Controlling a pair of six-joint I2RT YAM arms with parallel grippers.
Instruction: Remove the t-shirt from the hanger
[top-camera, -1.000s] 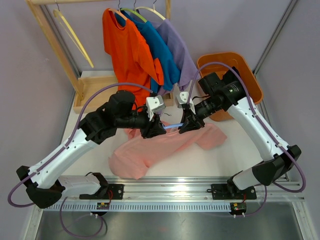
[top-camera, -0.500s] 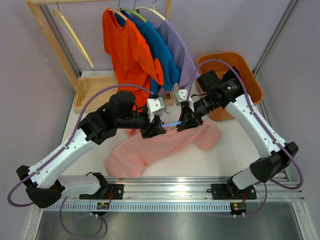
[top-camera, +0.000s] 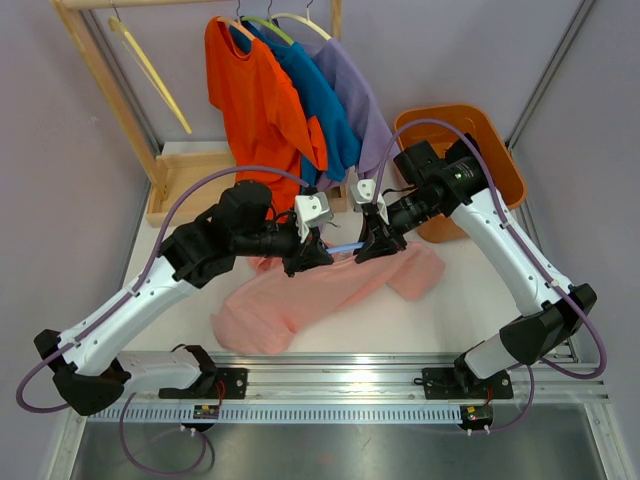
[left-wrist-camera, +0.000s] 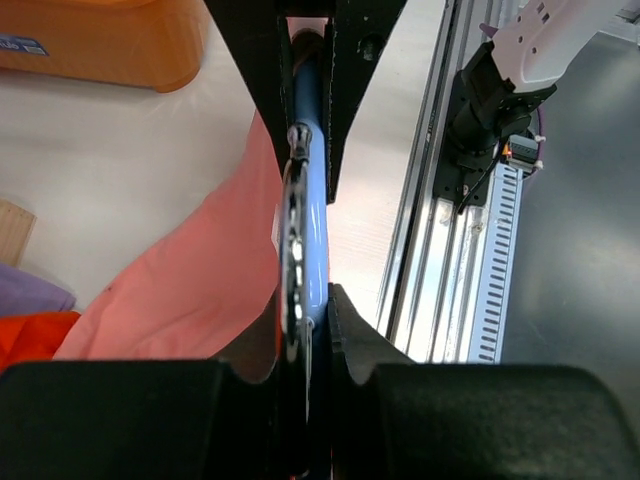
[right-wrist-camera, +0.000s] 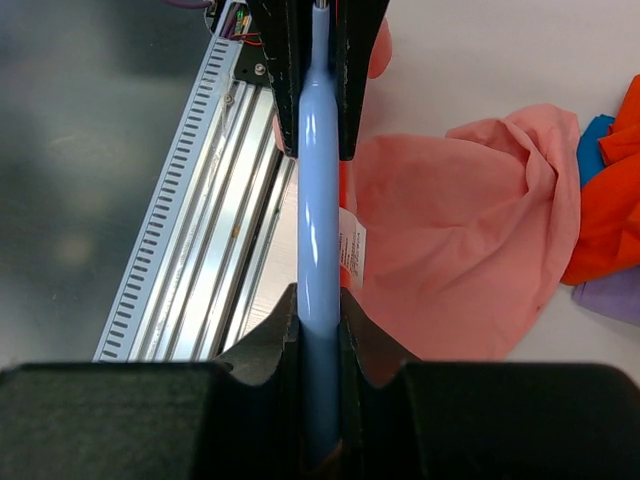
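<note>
A pink t-shirt (top-camera: 320, 295) hangs from the hanger above the white table, under both grippers. It also shows in the left wrist view (left-wrist-camera: 190, 280) and the right wrist view (right-wrist-camera: 470, 230). A light blue hanger (top-camera: 345, 247) spans between the two grippers, above the shirt. My left gripper (top-camera: 318, 253) is shut near the hanger's middle, next to its metal hook. My right gripper (top-camera: 372, 245) is shut on the hanger's right end (right-wrist-camera: 318, 200). The shirt's white label (right-wrist-camera: 352, 250) hangs beside the blue bar.
Orange (top-camera: 255, 95), blue (top-camera: 315, 100) and purple (top-camera: 360, 105) shirts hang on a wooden rack at the back. An orange bin (top-camera: 470, 145) stands at the back right. An empty wooden hanger (top-camera: 150, 70) hangs at the rack's left. A metal rail (top-camera: 340, 380) runs along the near edge.
Both grippers have held their height with the hanger. The pink shirt has kept its shape and shifted a little left above the table.
</note>
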